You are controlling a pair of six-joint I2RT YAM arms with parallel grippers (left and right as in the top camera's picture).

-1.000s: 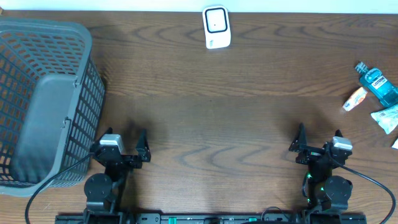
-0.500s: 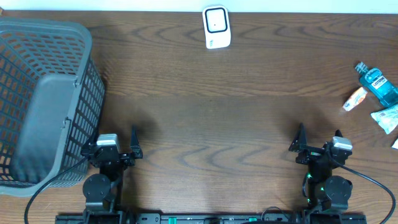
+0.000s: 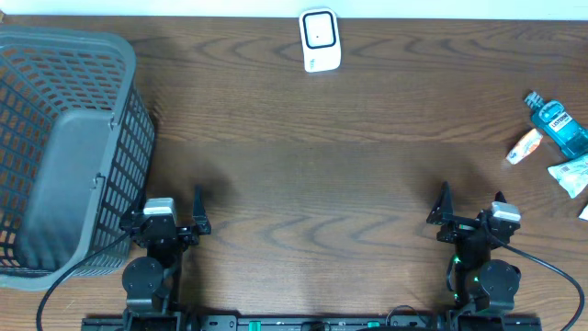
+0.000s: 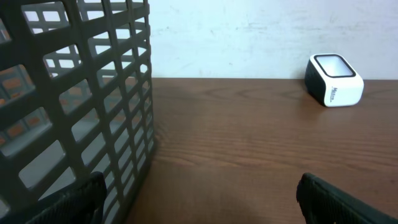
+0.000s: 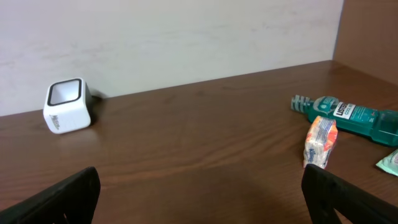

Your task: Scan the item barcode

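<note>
running off view: basket (image 3: 69, 39), green packet (image 3: 570, 173)

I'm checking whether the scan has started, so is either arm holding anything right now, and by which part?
Nothing is held. The left gripper and right gripper are both open and empty; the mouthwash bottle lies apart, untouched.

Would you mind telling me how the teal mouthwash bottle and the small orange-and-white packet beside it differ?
The mouthwash bottle is teal with a printed label; the packet is orange and white. The bottle is clearly longer and bulkier than the packet. The packet sits nearer the middle of the table, the bottle nearer its right edge. Both rest close together on it, neither held.
</note>
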